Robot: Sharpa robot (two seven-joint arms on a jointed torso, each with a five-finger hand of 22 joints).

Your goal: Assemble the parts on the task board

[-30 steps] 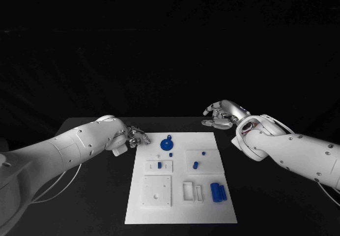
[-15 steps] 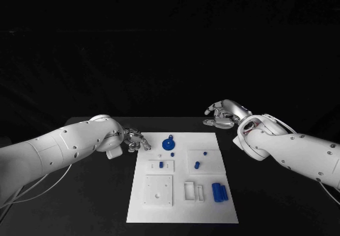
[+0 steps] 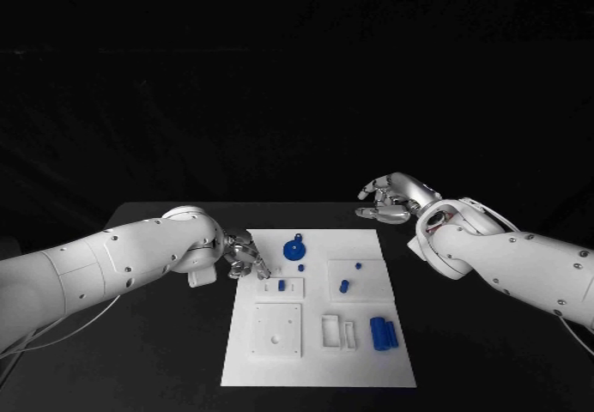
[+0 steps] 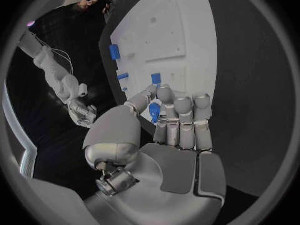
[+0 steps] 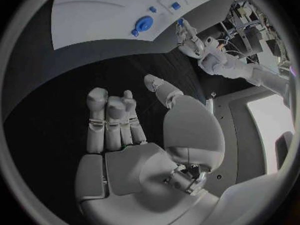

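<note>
A small blue part [image 4: 154, 112] is pinched between the thumb and the curled fingers of the left hand [image 3: 243, 258], which is held low over the left edge of the task board [image 3: 316, 373], just beside the small white block [image 3: 280, 290] with a blue peg [image 3: 281, 284] standing in it. The step in hand is judged to be a placement — the pinched piece carried toward a seat on the board — though which socket is meant cannot be told from these views. The next move is judged to call for the piece to be lined up over its socket and lowered straight, with the pinch kept until it is seated. The left forearm is laid in from the left side across the counter [image 3: 161, 343], the wrist bent so that the fingers point down and inward at the board. The right hand [image 3: 389, 199] is held raised beyond the far right corner of the board, well apart from every part, its fingers loosely curled with nothing seen in them. On the board, outward from the left hand, a round blue disc [image 3: 293, 251] is seen near the far edge, two small blue pegs [image 3: 345, 287] on a right-hand block, a plain white plate with holes [image 3: 275, 330] nearer, and two blue cylinders [image 3: 383, 334] side by side near the right edge beside a white frame [image 3: 336, 334].
</note>
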